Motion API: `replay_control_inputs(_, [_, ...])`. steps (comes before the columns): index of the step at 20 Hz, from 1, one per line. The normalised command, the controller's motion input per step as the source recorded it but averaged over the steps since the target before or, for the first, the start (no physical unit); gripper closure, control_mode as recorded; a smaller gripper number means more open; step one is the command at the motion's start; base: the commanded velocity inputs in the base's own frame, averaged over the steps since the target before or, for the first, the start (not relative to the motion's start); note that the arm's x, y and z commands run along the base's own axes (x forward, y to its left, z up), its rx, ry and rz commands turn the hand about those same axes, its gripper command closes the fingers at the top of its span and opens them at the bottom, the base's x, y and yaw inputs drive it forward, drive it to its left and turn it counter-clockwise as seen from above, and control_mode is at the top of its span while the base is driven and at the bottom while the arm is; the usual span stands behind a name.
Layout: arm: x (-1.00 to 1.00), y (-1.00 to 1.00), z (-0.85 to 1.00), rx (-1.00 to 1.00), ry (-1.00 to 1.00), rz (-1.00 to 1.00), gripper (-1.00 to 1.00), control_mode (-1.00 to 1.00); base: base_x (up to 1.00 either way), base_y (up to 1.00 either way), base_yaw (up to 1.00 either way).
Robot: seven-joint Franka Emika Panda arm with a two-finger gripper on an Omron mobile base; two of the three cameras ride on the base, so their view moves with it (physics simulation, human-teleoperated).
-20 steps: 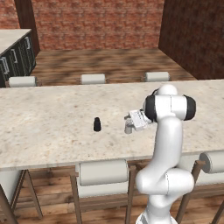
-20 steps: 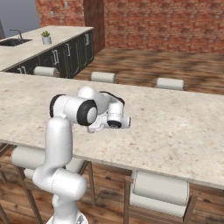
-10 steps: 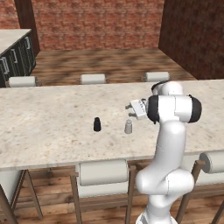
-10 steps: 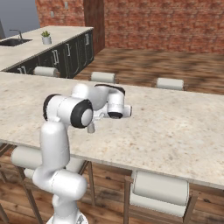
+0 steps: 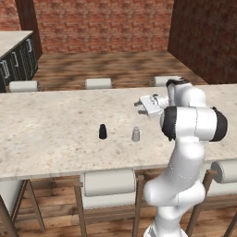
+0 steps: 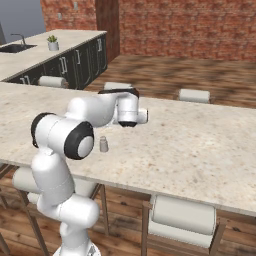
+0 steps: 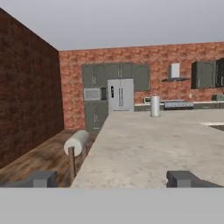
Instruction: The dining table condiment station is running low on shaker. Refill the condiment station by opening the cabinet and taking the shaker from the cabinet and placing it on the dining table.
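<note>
The shaker (image 5: 135, 134) is a small pale grey cylinder standing upright on the dining table (image 5: 55, 139), free of any grip; it also appears as the shaker (image 6: 103, 144) just in front of my forearm. My gripper (image 5: 140, 104) hovers above and slightly behind it, turned level along the table's length. In the hand view my gripper (image 7: 113, 179) is open, its two dark fingertips (image 7: 41, 178) wide apart with nothing between them over the beige stone top (image 7: 144, 144). Dark grey-green wall cabinets (image 7: 202, 74) hang on the far brick wall, doors shut.
A small black shaker (image 5: 102, 132) stands left of the pale one. A tall grey canister (image 7: 155, 106) sits at the table's far end. White-cushioned stools (image 5: 109, 182) line both long sides. A dark kitchen counter (image 6: 60, 55) runs at the back left.
My gripper has lifted off the shaker, moved up and back, and turned level along the table. The shaker stays upright where it stood.
</note>
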Motion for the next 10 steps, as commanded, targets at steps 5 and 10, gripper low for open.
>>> replay_control_inputs(5, [-0.91,0.26,0.86,-0.02,0.00,-0.06,-1.00,-1.00,0.00,0.00,0.00])
replay_control_inputs(10, [-1.00,0.26,0.80,-0.03,0.00,-0.08,-1.00,-1.00,0.00,0.00,0.00])
